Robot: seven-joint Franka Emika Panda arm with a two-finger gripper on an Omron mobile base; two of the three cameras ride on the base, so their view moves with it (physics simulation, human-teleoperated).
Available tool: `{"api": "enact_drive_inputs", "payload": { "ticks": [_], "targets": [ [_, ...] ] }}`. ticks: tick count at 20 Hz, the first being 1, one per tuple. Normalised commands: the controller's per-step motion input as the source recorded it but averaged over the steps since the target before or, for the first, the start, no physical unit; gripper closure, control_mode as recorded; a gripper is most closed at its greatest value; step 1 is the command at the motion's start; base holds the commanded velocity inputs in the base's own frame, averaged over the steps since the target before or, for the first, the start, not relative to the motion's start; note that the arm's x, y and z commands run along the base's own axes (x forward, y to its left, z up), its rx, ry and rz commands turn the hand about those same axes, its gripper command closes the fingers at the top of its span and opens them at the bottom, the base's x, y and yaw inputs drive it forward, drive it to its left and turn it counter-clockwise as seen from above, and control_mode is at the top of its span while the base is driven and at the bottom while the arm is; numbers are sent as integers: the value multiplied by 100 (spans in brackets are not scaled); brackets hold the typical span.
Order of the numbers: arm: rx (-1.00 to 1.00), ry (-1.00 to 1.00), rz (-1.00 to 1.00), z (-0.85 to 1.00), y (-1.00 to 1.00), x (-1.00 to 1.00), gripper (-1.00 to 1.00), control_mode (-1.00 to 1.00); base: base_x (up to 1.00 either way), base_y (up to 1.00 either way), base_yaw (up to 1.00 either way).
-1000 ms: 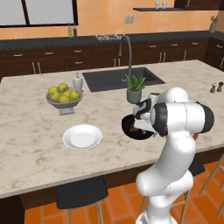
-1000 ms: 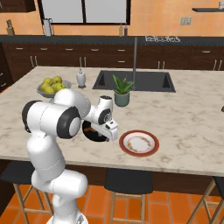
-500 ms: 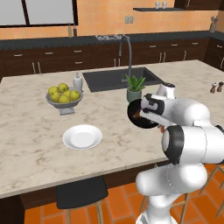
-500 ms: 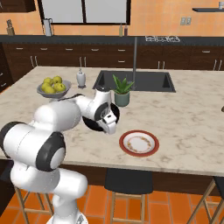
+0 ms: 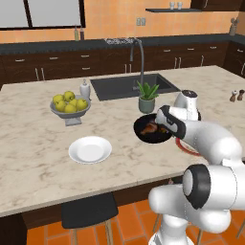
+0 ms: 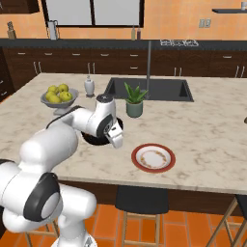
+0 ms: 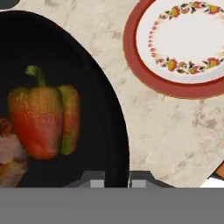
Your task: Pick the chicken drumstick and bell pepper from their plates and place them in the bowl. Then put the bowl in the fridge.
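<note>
The glossy black bowl (image 5: 146, 137) is over the island counter, in front of the potted plant. Inside it lie the brown chicken drumstick (image 5: 150, 126) and the red-orange bell pepper (image 7: 41, 118), side by side. My gripper (image 7: 118, 183) is shut on the bowl's near rim, one finger inside and one outside. From the right base the hand (image 6: 115, 137) covers much of the bowl (image 6: 93, 140). The red-rimmed plate (image 6: 153, 157) is bare beside the bowl, and the plain white plate (image 5: 90, 150) lies bare further left. The fridge is out of view.
A grey footed fruit bowl (image 5: 70, 106) with yellow-green fruit stands at the left. A potted plant (image 5: 147, 98) and the sink (image 5: 129, 86) with its tall tap lie just behind the bowl. Salt and pepper shakers (image 5: 235, 95) stand at the far right. Stools stand under the counter's front edge.
The arm's upper links have swung down and towards the counter's front. The hand has kept hold of the bowl's rim, and the bowl has shifted slightly towards the plant.
</note>
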Motion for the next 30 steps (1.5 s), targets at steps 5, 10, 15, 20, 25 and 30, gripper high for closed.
{"api": "enact_drive_inputs", "payload": {
  "ticks": [5, 10, 15, 20, 25, 30],
  "targets": [
    [0, 0, 0, 0, 0, -24, 100, 100, -60, 0, -1],
    [0, 0, 0, 0, 0, 0, 100, 100, -100, -24, -29],
    [0, 0, 0, 0, 0, 0, 100, 100, -46, -88, -50],
    [0, 0, 0, 0, 0, 0, 100, 100, 53, -100, -42],
    [0, 0, 0, 0, 0, 0, 100, 100, 100, -100, -28],
    [0, 0, 0, 0, 0, 0, 100, 100, 100, -100, -21]
  ]
}}
